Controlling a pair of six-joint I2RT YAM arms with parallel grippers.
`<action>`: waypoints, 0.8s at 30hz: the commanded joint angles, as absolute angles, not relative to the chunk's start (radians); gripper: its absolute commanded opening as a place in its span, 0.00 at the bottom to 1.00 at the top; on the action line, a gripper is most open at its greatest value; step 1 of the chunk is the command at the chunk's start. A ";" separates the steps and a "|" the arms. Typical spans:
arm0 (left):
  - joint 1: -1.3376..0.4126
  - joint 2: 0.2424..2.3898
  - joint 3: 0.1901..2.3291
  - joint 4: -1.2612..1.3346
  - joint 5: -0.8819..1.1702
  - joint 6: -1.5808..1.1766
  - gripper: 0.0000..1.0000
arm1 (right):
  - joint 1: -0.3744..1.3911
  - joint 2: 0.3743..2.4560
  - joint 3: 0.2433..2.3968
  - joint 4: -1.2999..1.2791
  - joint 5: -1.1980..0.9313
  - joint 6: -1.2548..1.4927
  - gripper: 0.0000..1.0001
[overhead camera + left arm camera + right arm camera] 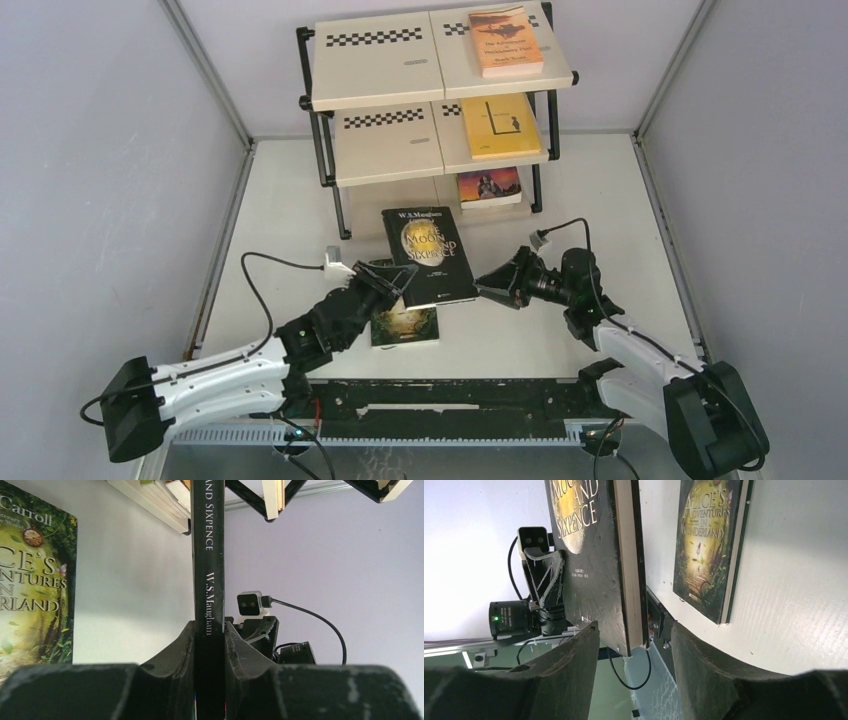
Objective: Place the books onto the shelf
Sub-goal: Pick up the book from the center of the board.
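Left arm (230,375): stretched from near left toward centre.
Left claw (395,283): clamped on black book (430,250) spine.
Right arm (640,350): stretched from near right toward centre.
Right claw (487,283): jaws apart, pointing left.

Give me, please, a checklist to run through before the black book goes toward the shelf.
1. Grip: left gripper shut on the black book at its spine edge: ok.
2. Second grip: right gripper closed on that book: not ok, its jaws stand open around a corner.
3. Clearance: black book apart from the green book: ok, the right wrist view shows a gap.
4. Room on the shelf: ok, the left halves of the top two tiers are bare.
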State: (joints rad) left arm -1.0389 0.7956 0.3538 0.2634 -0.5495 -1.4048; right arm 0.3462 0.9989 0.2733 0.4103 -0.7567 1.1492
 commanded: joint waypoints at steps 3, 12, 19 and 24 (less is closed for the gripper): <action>-1.056 0.814 0.472 0.500 -0.586 -1.450 0.00 | 0.341 0.963 0.273 0.460 -0.782 1.176 0.62; -1.075 0.871 0.474 0.595 -0.590 -1.473 0.00 | 0.341 0.935 0.257 0.471 -0.791 1.203 0.62; -1.092 0.918 0.474 0.687 -0.588 -1.494 0.00 | 0.353 0.929 0.233 0.529 -0.792 1.252 0.62; -1.110 0.946 0.476 0.718 -0.592 -1.499 0.00 | 0.364 0.905 0.234 0.545 -0.780 1.279 0.61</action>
